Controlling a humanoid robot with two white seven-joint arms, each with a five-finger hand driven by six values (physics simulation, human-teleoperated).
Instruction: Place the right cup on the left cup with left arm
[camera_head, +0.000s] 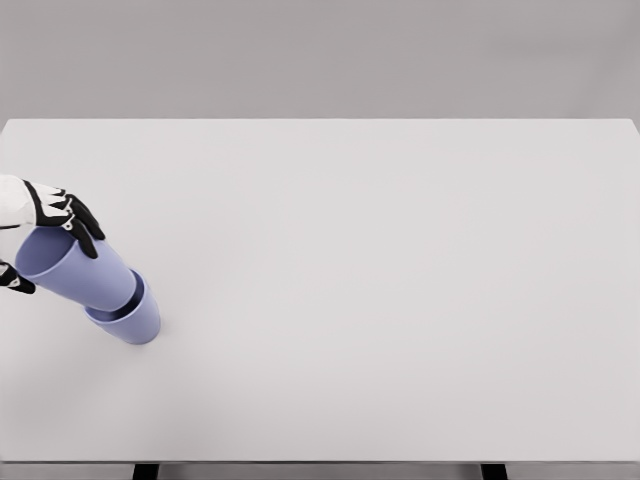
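Left hand (45, 225) gripping upper cup (75, 268), fingers (85, 225) clamped around its rim. Upper cup sitting tilted, base entering lower cup (135, 318) standing on desk (380, 280). Nesting mostly done, judging; seating and release remaining. Right hand not showing.

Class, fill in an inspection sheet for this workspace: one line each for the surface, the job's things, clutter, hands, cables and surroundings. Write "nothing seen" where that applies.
Surface: white table, plain and flat.
Job's things: tilted blue cup with its base nested in the lower blue cup, which stands on the table near its left edge.
Clutter: nothing seen.
Hands: left hand at the picture's left edge, black fingers curled over the tilted cup's rim; right hand not in view.
Cables: nothing seen.
Surroundings: grey wall behind the table; dark table legs at the bottom edge.
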